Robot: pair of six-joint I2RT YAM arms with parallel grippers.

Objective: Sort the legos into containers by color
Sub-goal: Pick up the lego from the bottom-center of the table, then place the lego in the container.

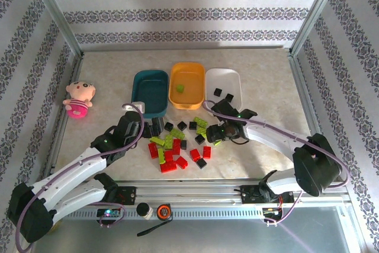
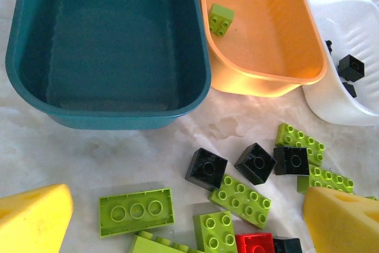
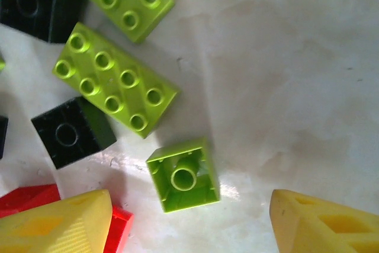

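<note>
right wrist: lime brick (image 3: 183, 175) upturned, tube showing | top external: doll (image 1: 79, 100)

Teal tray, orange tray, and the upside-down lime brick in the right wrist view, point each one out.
Teal tray (image 2: 106, 118), left wrist view, near outer wall.
Orange tray (image 2: 254, 81), left wrist view, near outer wall.
Upside-down lime brick (image 3: 183, 177), right wrist view, central tube of its underside.

Bright, even light fills the room. A white glare patch sits on the bench (image 3: 237, 191) just beside the upturned green brick (image 3: 183, 176); shadows there are soft-edged. The teal tray (image 2: 35, 81) gleams faintly inside.
</note>
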